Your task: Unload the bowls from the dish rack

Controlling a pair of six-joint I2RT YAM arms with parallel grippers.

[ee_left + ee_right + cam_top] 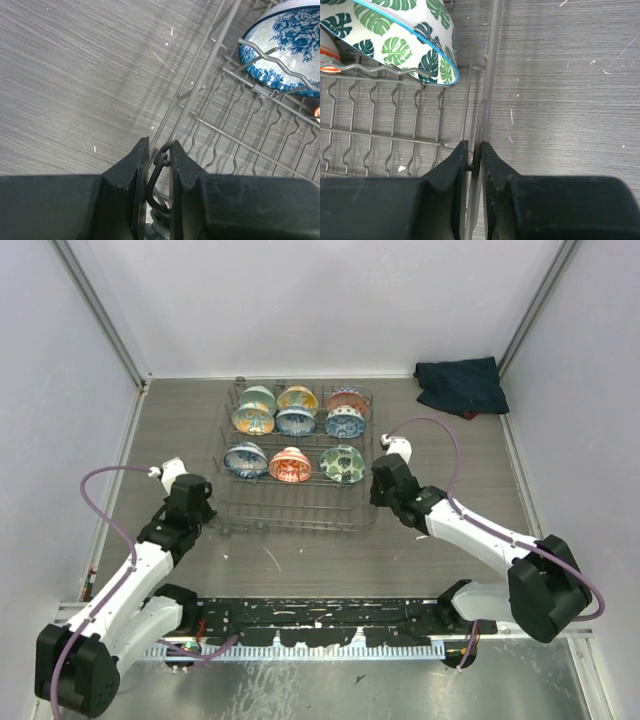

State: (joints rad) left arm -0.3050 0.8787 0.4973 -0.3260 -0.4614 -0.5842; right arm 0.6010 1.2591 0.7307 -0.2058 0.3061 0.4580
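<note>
The thin grey wire dish rack (296,508) is sitting on the wood-grained desk (300,560), holding 9 round glossy patterned bowls (291,465). The left claw (159,150) and right claw (474,150) are each pinching its rim wire on opposite sides.

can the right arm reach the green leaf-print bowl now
Probably not yet: the right gripper is shut on the side rim of the grey wire dish rack and must let go first. The green leaf-print ceramic bowl sits close, nothing over it.
</note>
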